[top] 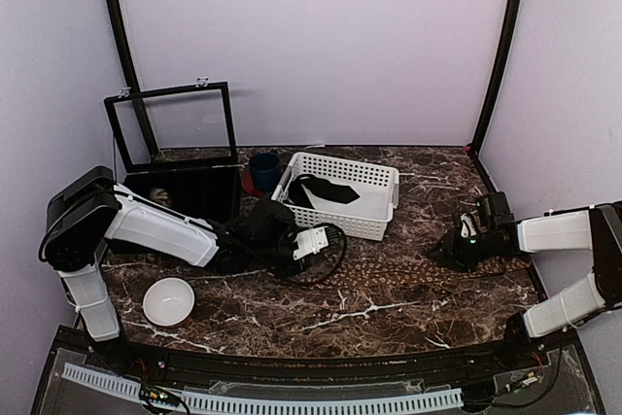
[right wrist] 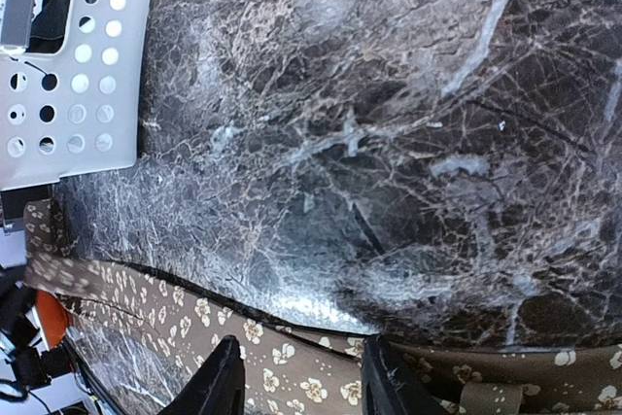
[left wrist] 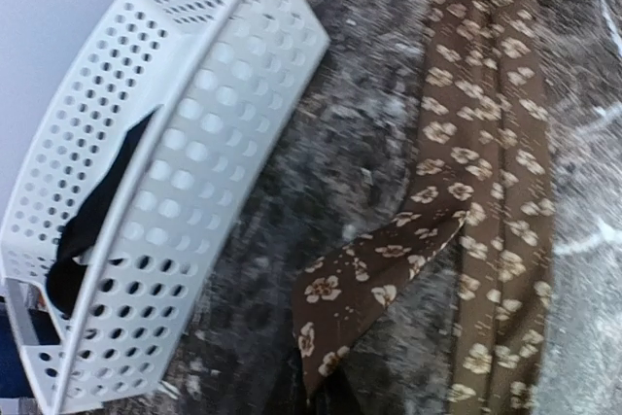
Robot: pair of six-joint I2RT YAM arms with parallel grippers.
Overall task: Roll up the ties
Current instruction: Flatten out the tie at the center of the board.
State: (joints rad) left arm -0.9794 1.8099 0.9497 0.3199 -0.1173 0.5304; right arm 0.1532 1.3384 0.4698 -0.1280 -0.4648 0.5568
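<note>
Tie [top: 408,269] of brown cloth with small pale flowers lay stretched flat along the dark marble table [top: 389,323], running from the middle toward the right side, in front of a white basket [top: 340,164]. The left gripper [top: 333,243] sat at the tie's left end with its fingers pressed together. Those fingers just showed at the bottom of the left wrist view, and there the narrow end of the tie [left wrist: 486,191] was folded back over the wider strip and rose off the table toward the bottom edge, so it looked pinched at that tip. The basket [left wrist: 224,94] stood just beside that end, apart from the tie, with a piece of black cloth [left wrist: 97,211] draped inside it. The right gripper [top: 449,252] was low over the other end of the tie. In the right wrist view the right gripper [right wrist: 301,381] had its two black fingers [right wrist: 219,381] spread apart, one on either side of a stretch of the tie [right wrist: 117,284] that passed under them. Whether they touched the cloth could not be told. A corner of the basket [right wrist: 87,65] showed at the upper left of that view. Just left of the basket stood a dark blue cup [top: 262,167], and left of it an open black frame [top: 170,92] leaned up over a black box. A white bowl [top: 168,300] sat near the left arm's base, well apart from the tie.
</note>
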